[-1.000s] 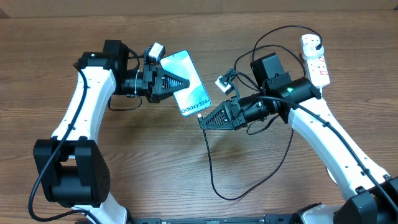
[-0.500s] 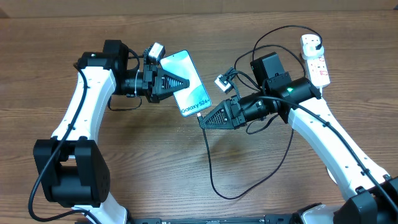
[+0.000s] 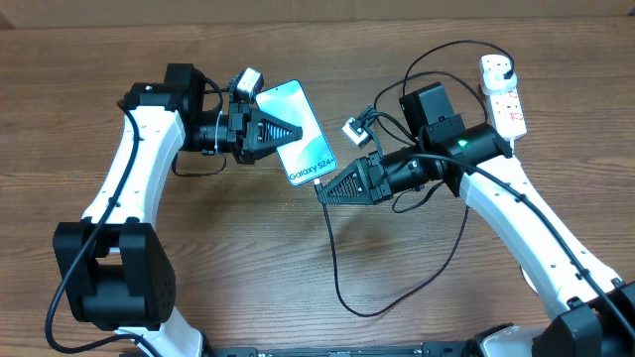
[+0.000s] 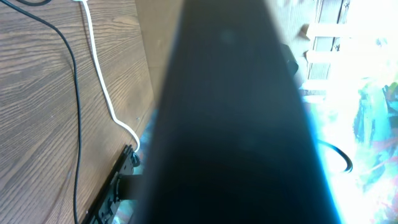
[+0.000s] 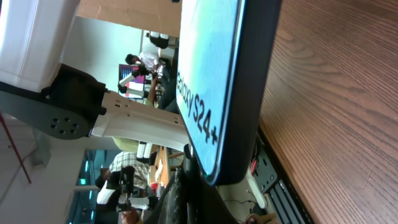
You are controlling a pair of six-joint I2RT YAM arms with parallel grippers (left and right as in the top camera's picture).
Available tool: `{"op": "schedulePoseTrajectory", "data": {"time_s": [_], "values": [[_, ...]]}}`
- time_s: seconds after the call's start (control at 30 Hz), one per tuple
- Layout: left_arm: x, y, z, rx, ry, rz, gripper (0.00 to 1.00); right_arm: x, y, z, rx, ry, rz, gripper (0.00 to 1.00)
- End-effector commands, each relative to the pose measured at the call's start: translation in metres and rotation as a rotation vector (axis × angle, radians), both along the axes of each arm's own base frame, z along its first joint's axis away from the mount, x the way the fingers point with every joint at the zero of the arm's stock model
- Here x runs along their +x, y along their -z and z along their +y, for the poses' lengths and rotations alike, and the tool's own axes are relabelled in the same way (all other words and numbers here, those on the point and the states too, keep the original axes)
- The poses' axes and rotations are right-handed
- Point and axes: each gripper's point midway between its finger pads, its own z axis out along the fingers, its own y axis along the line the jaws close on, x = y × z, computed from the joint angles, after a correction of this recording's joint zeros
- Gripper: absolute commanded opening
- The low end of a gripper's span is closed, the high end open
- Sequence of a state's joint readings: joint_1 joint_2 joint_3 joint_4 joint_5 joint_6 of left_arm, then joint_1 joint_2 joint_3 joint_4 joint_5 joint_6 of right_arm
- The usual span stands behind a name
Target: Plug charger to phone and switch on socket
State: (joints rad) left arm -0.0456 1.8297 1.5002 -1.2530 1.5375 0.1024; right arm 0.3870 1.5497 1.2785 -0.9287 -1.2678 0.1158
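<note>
left claw clamped on phone, right claw pinching charger tip — at phone's lower edge

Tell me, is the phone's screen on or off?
On. The phone shows a bright cyan screen reading "Galaxy S24+", visible in the overhead and right wrist views.

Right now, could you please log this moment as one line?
left gripper: holds phone | right gripper: holds charger tip at phone's end | socket: unattended
</note>
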Motion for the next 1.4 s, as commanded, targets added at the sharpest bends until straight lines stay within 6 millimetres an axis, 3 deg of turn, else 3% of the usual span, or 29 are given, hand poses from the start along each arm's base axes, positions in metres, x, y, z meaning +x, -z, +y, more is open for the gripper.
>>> {"op": "schedulePoseTrajectory", "data": {"time_s": [0.0, 0.6, 0.93, 1.37], "values": [[-0.003, -0.026, 0.000, -0.048, 0.002, -0.048, 0.04, -0.003, 0.000, 0.001, 0.015, -0.016, -0.001, 0.04], [-0.003, -0.026, -0.001, -0.048, 0.003, -0.062, 0.04, -0.003, -0.001, 0.001, 0.015, -0.013, 0.002, 0.04], [-0.010, -0.026, -0.012, -0.051, 0.039, -0.091, 0.04, 0.000, -0.002, 0.002, 0.016, -0.006, 0.009, 0.04], [-0.007, -0.026, -0.008, -0.050, 0.026, -0.086, 0.04, 0.001, 0.005, -0.001, -0.023, 0.013, 0.030, 0.04]]}}
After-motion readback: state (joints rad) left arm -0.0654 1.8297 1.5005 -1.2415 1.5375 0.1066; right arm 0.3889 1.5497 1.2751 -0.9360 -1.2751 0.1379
